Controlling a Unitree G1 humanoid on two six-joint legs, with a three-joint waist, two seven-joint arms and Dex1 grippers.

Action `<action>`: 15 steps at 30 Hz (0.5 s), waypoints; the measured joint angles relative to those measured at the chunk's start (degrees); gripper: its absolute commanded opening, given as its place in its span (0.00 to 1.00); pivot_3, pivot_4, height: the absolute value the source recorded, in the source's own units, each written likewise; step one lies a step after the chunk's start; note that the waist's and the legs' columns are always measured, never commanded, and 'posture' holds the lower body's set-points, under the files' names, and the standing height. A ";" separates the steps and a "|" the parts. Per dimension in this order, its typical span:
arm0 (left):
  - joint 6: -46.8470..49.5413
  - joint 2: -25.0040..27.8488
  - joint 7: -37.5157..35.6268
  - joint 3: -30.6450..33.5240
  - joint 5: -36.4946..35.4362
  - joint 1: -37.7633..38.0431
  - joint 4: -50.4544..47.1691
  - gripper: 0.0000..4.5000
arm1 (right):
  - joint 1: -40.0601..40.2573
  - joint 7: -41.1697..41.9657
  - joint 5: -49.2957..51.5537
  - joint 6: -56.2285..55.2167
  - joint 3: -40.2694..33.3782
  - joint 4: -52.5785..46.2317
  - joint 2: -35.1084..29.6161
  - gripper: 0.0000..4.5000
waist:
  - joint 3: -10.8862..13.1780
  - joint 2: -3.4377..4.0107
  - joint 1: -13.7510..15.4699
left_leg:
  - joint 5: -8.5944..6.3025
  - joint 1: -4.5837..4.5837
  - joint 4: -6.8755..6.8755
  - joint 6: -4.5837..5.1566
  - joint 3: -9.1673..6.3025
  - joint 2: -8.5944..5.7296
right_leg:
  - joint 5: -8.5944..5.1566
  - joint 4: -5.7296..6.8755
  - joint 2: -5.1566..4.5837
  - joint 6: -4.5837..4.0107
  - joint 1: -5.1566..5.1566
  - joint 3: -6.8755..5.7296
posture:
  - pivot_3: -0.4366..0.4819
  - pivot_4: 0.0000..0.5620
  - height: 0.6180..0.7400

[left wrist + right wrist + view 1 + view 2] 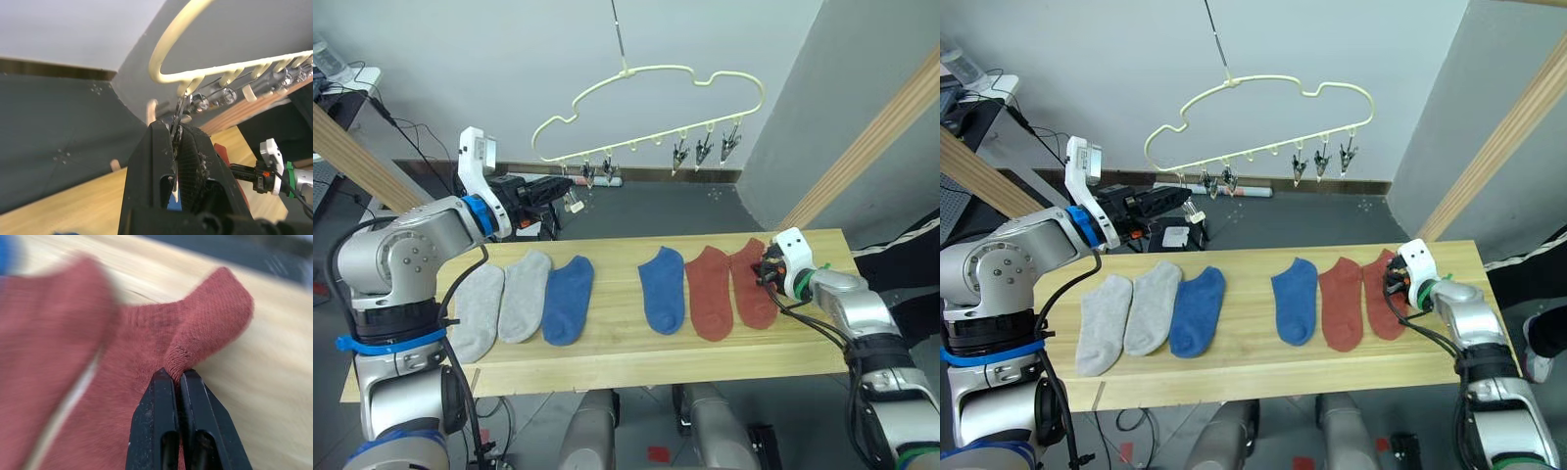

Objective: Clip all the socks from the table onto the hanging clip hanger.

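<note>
Pale wood table (607, 357) bearing six socks in a row; cream clip hanger (651, 98) hung above; left gripper (177, 147) clamped on end metal clip (178, 115), presumably steadying it; right gripper (177, 382) pinched on outermost rust-red sock (161, 333), ready for lifting.

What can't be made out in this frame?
- Head views: right end effector tips, hidden behind its white wrist housing at the rust red sock.
- Right wrist view: the neighbouring red sock, blurred.
- Left wrist view: how much of the clip sits between the left end effector fingers, which hide it.
</note>
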 measured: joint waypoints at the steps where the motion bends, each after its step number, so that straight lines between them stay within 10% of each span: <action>1: 0.60 0.02 0.06 0.10 -0.36 -0.11 0.04 0.02 | 0.60 2.25 1.21 0.32 0.03 -3.88 -1.04 0.01 | 0.04 -0.01 -0.15 | 0.00 0.02 0.00 0.00 0.00 0.02 | 0.00 0.02 0.00 0.00 0.00 0.00 | 0.50 0.62 1.00; 8: 12.38 -0.48 2.74 7.28 -8.42 -5.30 6.05 0.02 | -6.08 12.68 21.53 18.19 1.20 -28.88 0.57 0.01 | 0.38 -0.15 -1.29 | 0.00 0.06 0.03 0.00 -0.16 0.16 | 0.01 0.12 0.11 -0.01 0.00 -0.12 | 0.50 0.61 1.00; 15: 17.76 -3.27 7.79 12.27 -11.81 -7.13 10.04 0.02 | -10.55 9.78 23.96 21.88 10.55 -30.40 11.42 0.01 | 0.38 -0.18 -0.31 | 0.13 -0.19 0.04 -0.23 -0.20 -0.02 | 0.01 -0.01 -0.09 -0.01 -0.23 -0.15 | 0.50 0.59 1.00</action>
